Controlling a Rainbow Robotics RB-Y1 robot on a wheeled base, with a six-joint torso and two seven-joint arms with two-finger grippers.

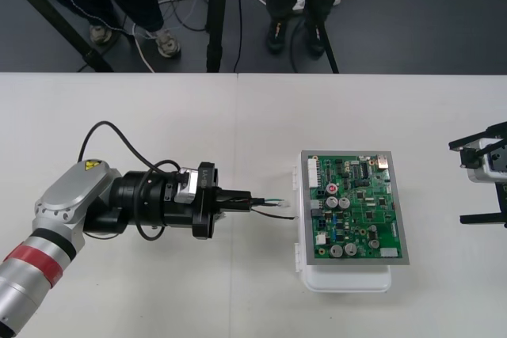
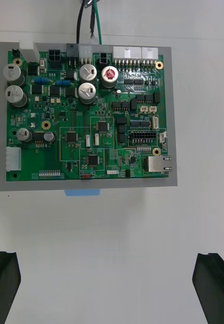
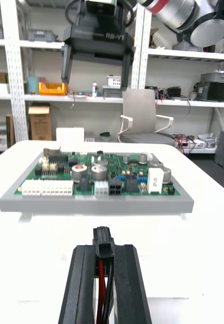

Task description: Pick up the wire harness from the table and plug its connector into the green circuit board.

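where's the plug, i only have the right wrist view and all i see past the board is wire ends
Observer: The left gripper is shut on the harness. The plug pokes out between its fingertips, facing the board.
Operator: is it seated yet
Observer: No. A strip of bare table lies between plug and board.
Operator: which side is that arm on
Observer: On the board's left in the front view, with the gripper pointing at the board's left edge.
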